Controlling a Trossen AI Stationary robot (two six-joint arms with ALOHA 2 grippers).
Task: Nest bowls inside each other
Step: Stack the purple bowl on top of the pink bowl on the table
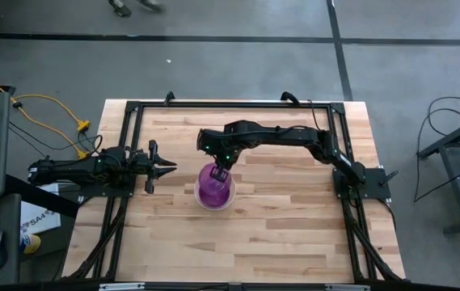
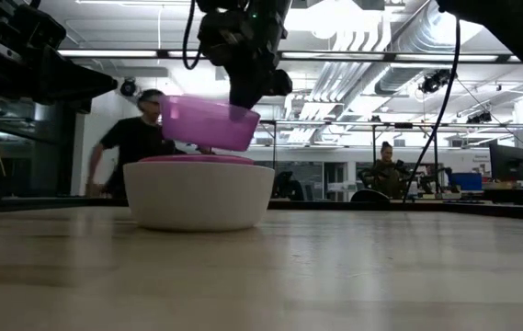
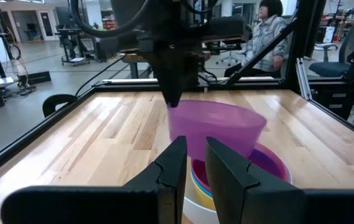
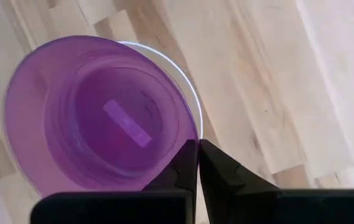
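Note:
The purple bowl (image 2: 208, 121) hangs tilted just above a stack on the table's middle. My right gripper (image 1: 221, 172) is shut on it. The stack's outer bowl is the white bowl (image 2: 198, 195), which rests on its base. A pink-red rim (image 2: 197, 159) shows in it, and a yellow rim (image 3: 204, 186) shows in the left wrist view. My left gripper (image 1: 165, 168) waits at the table's left, pointing level at the stack, with a narrow gap between its fingers and nothing in it. My right gripper pinches the purple bowl's rim (image 4: 195, 134) on the side toward the table's far edge. One finger (image 4: 186, 163) is inside the bowl and the other outside. The fingers come from above, pointing steeply down. The bowl hangs clear of the stack, mouth up and tilted.
A black frame (image 1: 132, 109) runs around the wooden table top (image 1: 294, 234). Bare wood lies all round the stack. People stand and sit in the room beyond the table (image 2: 137, 138).

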